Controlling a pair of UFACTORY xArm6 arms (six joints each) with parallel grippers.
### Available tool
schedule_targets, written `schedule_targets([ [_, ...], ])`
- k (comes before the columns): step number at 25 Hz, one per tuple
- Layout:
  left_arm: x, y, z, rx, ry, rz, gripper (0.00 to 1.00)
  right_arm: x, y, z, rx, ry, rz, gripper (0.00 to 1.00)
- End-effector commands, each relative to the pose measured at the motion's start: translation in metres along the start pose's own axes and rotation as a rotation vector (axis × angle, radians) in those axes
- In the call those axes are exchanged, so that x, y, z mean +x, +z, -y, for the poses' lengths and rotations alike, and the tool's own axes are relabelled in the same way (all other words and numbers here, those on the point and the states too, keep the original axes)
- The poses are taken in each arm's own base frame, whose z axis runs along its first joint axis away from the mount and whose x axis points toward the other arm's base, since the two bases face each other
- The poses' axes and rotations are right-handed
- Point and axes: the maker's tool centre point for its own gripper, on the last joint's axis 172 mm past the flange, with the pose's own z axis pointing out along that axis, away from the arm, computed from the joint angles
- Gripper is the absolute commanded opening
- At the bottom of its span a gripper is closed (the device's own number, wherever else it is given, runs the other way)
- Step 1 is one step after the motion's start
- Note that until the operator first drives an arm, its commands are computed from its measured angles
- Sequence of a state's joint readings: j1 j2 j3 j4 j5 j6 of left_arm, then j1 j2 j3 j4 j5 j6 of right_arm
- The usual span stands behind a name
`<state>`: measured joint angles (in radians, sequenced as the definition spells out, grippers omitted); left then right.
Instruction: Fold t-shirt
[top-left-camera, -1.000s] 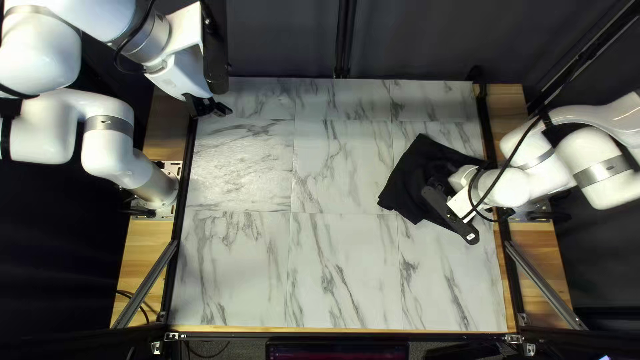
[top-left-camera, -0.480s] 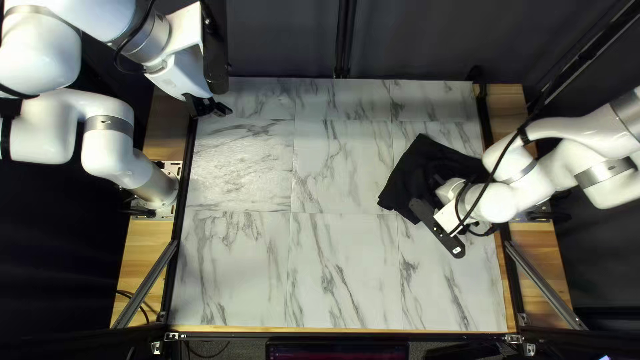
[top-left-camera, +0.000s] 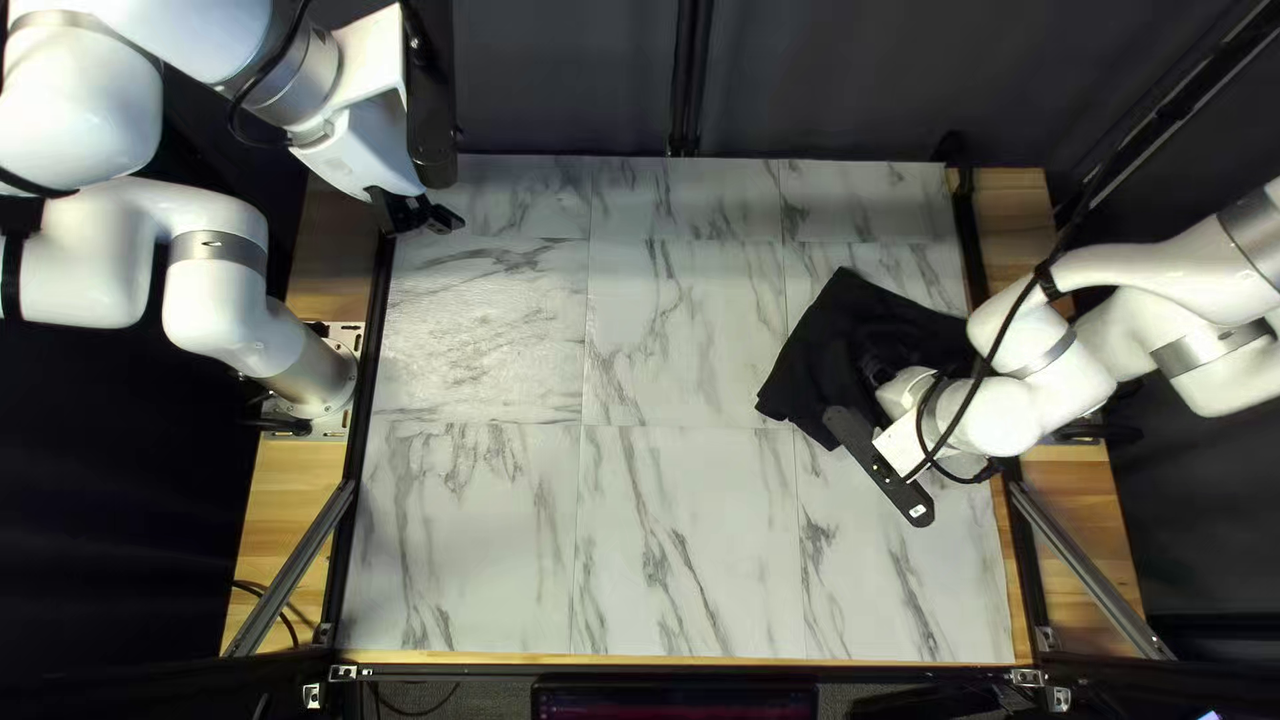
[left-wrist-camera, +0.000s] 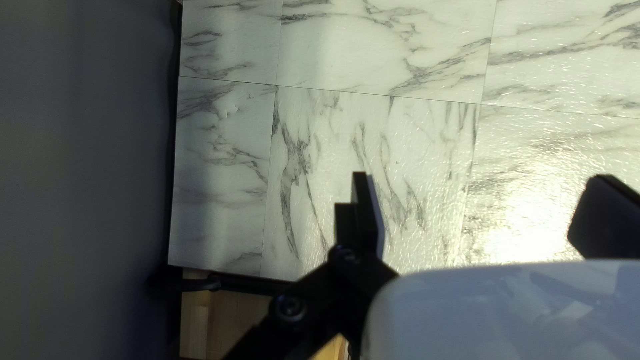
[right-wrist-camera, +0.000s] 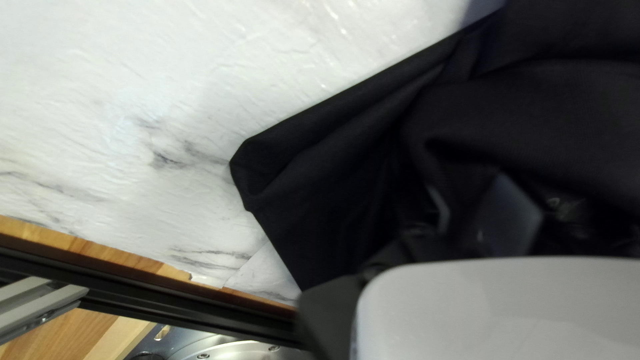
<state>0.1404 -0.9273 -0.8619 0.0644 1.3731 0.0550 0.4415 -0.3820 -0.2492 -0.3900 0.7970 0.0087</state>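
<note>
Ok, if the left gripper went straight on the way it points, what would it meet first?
The left gripper would likely meet the bare tabletop first; how far off that is, I can't tell.

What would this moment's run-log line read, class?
left gripper: open, over table | right gripper: at black T-shirt, grip unclear | T-shirt: rumpled on table

Top view slants down from high; wrist views sit nearer; all share tabletop (top-left-camera: 694, 534)
</note>
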Motion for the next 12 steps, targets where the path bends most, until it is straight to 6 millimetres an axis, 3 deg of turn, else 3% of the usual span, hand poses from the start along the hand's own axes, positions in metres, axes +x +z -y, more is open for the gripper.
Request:
schedule_targets([
  [1, 0.0, 0.0, 0.0, 0.0, 0.0, 0.0, 1.0, -0.0022, -0.0009, -0.002, -0.002, 0.002, 0.0, 0.1],
  [4, 0.0, 0.0, 0.0, 0.0, 0.0, 0.0, 1.0, -0.0044, -0.0022, -0.005, -0.005, 0.001, 0.001, 0.19],
  [5, 0.0, 0.0, 0.0, 0.0, 0.0, 0.0, 1.0, -0.005, -0.0023, -0.0062, -0.006, 0.0, 0.001, 0.32],
  [7, 0.0, 0.0, 0.0, 0.0, 0.0, 0.0, 1.0, -0.0049, -0.0023, -0.0068, -0.006, -0.004, 0.0, 1.0],
  [12, 0.0, 0.0, 0.0, 0.0, 0.0, 0.0, 1.0, -0.007, -0.0044, -0.0074, 0.0, -0.014, -0.002, 1.0],
])
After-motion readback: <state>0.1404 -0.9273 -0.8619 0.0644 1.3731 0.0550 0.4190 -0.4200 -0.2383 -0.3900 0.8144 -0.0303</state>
